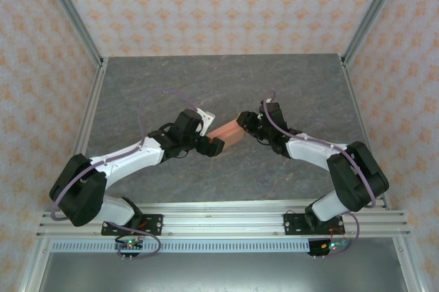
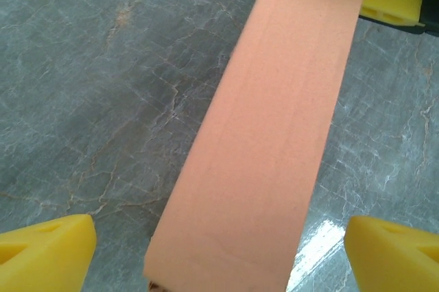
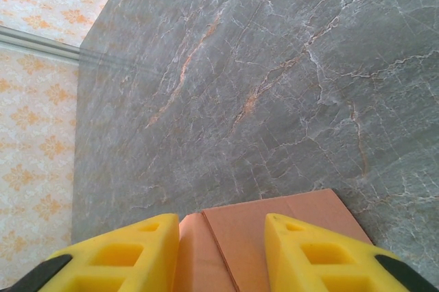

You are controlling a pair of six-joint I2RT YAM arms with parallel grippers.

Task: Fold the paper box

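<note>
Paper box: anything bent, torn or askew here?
Nothing stands out. The paper box looks smooth and uncrushed. The right gripper appears to hold one end, and the left gripper stands open astride the other end, not touching it.

left arm (image 1: 127, 157) and right arm (image 1: 317, 149) are showing white link shells, black joint housings. purple cables (image 1: 142, 110) are looping along both. fingers (image 3: 322, 258) are showing yellow, with moulded cut-out pockets. small green-lit boards (image 1: 127, 242) are hanging by black base plates (image 1: 147, 223).
</note>
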